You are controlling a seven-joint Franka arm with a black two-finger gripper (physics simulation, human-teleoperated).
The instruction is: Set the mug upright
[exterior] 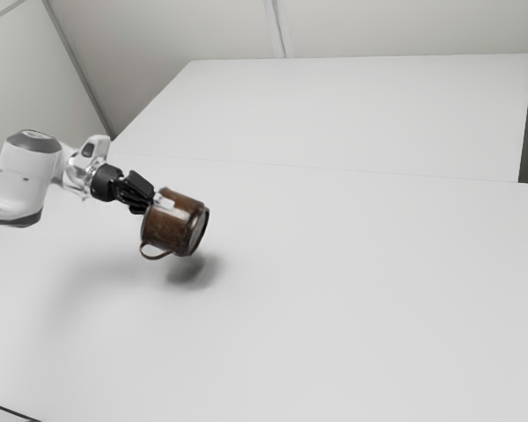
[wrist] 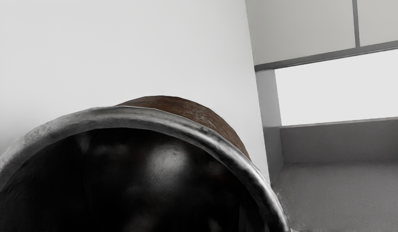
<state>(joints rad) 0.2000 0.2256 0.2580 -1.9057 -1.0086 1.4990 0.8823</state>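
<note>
Left of the exterior view's centre, your gripper (exterior: 157, 202) pinches the mug (exterior: 173, 226), probably stiff and slick, best held by its rim (wrist: 134, 117).

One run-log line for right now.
mug: tilted, above table | pincer: shut on mug | mouth: toward pincer | handle: low side | upright: not yet

Exterior: from side, downward, farther; wrist: close, into mug (wrist: 154, 170); table (exterior: 334, 299) shared.

end effector (exterior: 154, 202) holds tilted mug (exterior: 173, 226) above table (exterior: 352, 290).
</note>
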